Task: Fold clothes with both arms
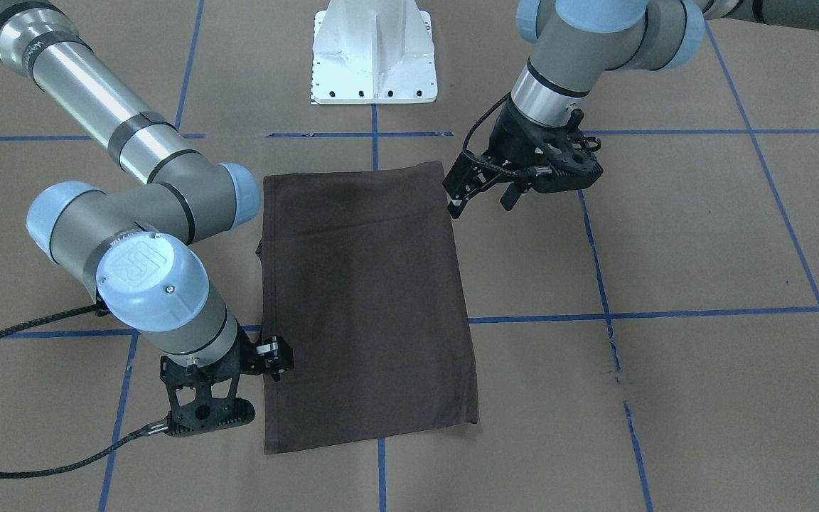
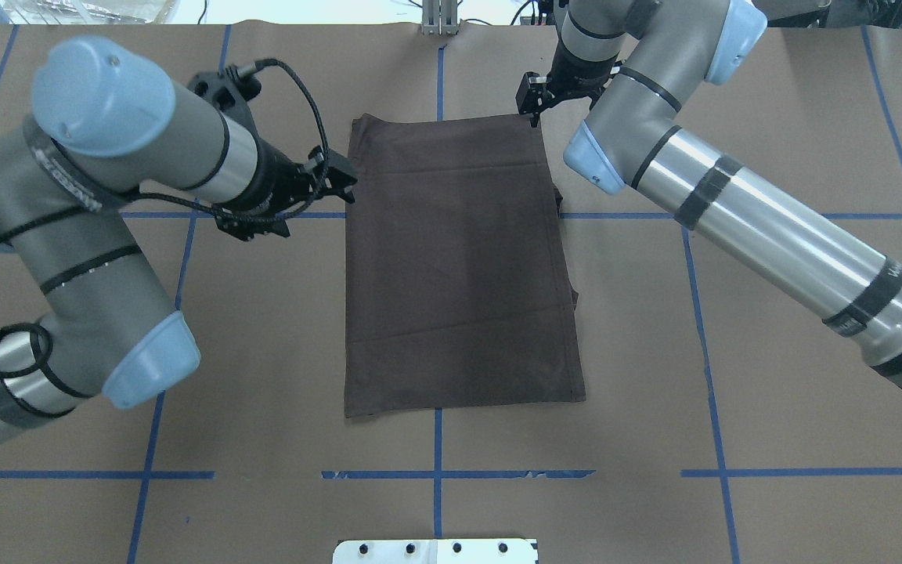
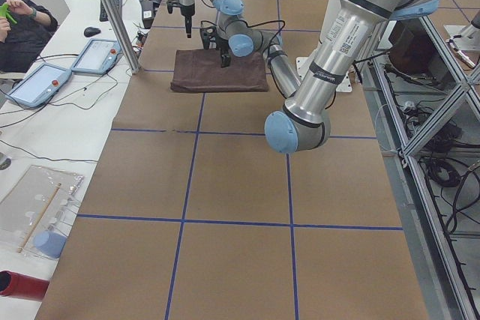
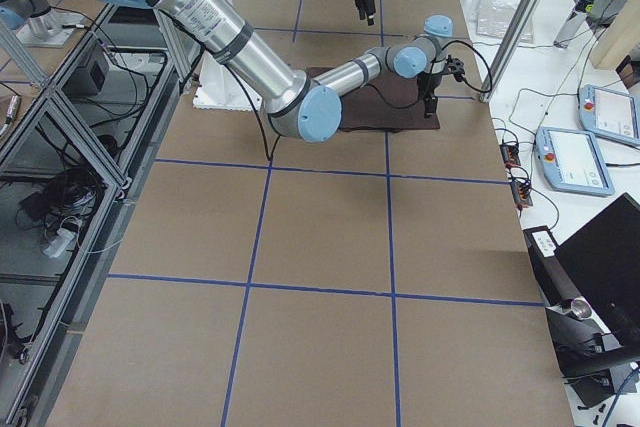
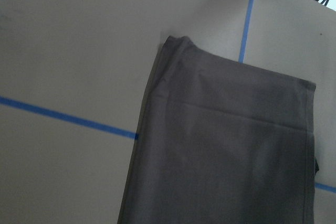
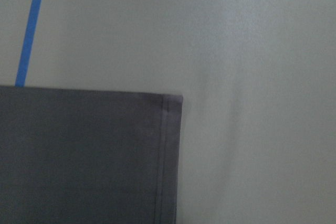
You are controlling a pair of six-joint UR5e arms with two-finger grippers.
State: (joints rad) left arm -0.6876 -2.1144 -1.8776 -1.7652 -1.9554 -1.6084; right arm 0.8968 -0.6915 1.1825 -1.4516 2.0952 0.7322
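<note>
Left gripper (image 1: pixel 482 205): fingers spread wide and empty. It is raised above the table, just off the left edge of the shirt (image 2: pixel 459 266), and its wrist camera looks down on the shirt's far left corner.
Right gripper (image 1: pixel 280 361): raised above the shirt's far right corner. The fingers are wide apart, not pinching cloth. Its wrist camera shows that corner lying flat.
Shirt: dark brown and already folded into a long rectangle. It lies flat in the middle of the table (image 2: pixel 772 392), with its short ends toward and away from the robot. A little cloth peeks out along the right edge, so the layers are not quite flush.
Handling: probably light, soft and limp, with no stiffness of its own. Lifted by one point it would likely sag and the layers could slide apart. It looks neither fragile nor slippery.
Where to hold: probably the two far corners, one per gripper. Each pinch should go through all layers at the stitched hem, and both should lift level so the fold line stays straight.
Writing on the shirt: none visible. No print or label shows on the upper face.
Other writing: there is a moulded logo on the right arm's blue cap (image 1: pixel 150 274). The small lettering on the arm tubes is too small to read.
Around: blue tape lines (image 2: pixel 437 439) cross the brown surface, and the white base (image 1: pixel 374 64) stands well apart from the shirt.
</note>
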